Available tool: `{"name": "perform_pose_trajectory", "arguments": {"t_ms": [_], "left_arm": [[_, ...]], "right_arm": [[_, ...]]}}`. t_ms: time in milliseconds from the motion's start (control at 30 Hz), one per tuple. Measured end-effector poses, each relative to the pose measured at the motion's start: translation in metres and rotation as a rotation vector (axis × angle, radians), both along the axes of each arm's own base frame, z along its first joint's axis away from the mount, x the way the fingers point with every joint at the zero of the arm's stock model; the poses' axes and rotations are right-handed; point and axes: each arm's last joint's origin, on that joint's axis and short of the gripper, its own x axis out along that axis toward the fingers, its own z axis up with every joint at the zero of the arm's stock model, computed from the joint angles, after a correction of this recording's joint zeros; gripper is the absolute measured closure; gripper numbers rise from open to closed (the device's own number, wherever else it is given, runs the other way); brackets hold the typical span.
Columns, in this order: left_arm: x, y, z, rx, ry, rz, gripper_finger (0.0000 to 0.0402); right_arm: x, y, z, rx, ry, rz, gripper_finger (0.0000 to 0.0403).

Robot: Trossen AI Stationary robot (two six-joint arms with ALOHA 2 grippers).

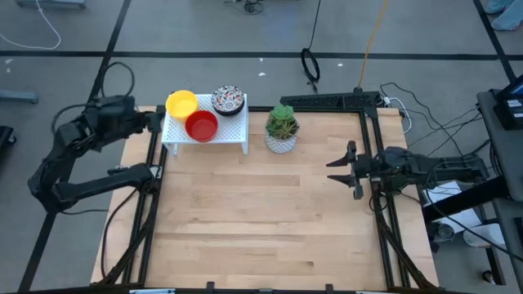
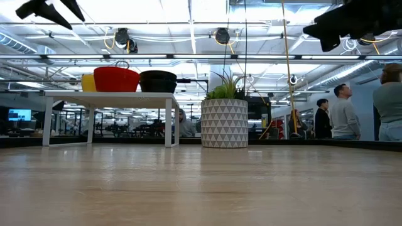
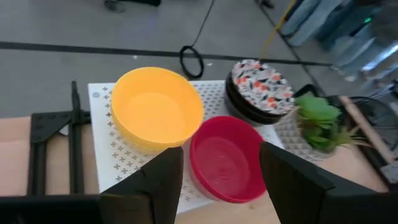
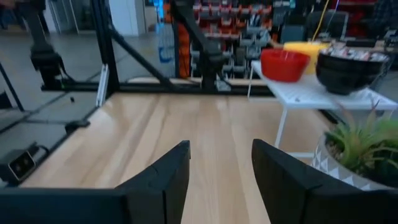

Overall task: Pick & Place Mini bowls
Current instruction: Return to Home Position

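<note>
- I run two arms, the left arm [image 1: 110, 118] and the right arm [image 1: 425, 167]. Both are dark, almost black, with blocky joint housings and slimmer straight links between them.
- A thin black cable [image 1: 124, 69] loops over the left arm near its wrist.
- The left hand [image 3: 221, 151] has two matte black fingers [image 3: 155, 186], broad at the root and narrowing to flat, angled tips.
- The right hand [image 4: 221, 146] has the same pair of plain dark fingers [image 4: 158, 180], with smooth faces and hard edges.
- From overhead, the right hand's fingers look thin and pointed.
- In the low view, both hands are only black shapes against the ceiling lights.
</note>
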Motion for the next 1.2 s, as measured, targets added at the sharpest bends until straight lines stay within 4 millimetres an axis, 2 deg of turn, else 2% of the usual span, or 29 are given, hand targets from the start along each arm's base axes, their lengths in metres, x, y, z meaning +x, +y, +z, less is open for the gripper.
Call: {"name": "perform_pose_trajectory", "arguments": {"t_ms": [300,500,600,800,900,1033,1200], "left_arm": [[-0.016,-0.017,0.003,0.054,-0.06,-0.08,0.0188],[-0.021,-0.022,0.004,0.094,-0.047,-0.171,0.0188],[-0.022,-0.023,0.004,0.1,-0.05,-0.181,0.0188],[-0.021,-0.024,0.004,0.112,-0.037,-0.206,0.0188],[-0.021,-0.024,0.005,0.116,-0.041,-0.213,0.0188],[-0.019,-0.023,0.006,0.136,-0.056,-0.227,0.0188],[0.0,-0.016,-0.008,0.147,-0.089,-0.295,0.0188]], "right_arm": [[-0.012,-0.001,0.005,0.0,-0.067,0.0,0.0243],[-0.011,-0.001,-0.021,0.041,-0.066,-0.005,0.0243],[-0.009,0.0,-0.035,0.07,-0.129,-0.004,0.0243],[-0.006,0.0,-0.056,0.076,-0.244,0.0,0.0243],[-0.008,0.0,-0.051,0.081,-0.329,0.003,0.0243],[-0.007,-0.001,-0.054,0.081,-0.308,-0.027,0.0243],[-0.007,-0.001,-0.054,0.066,-0.308,-0.02,0.0243]]}}
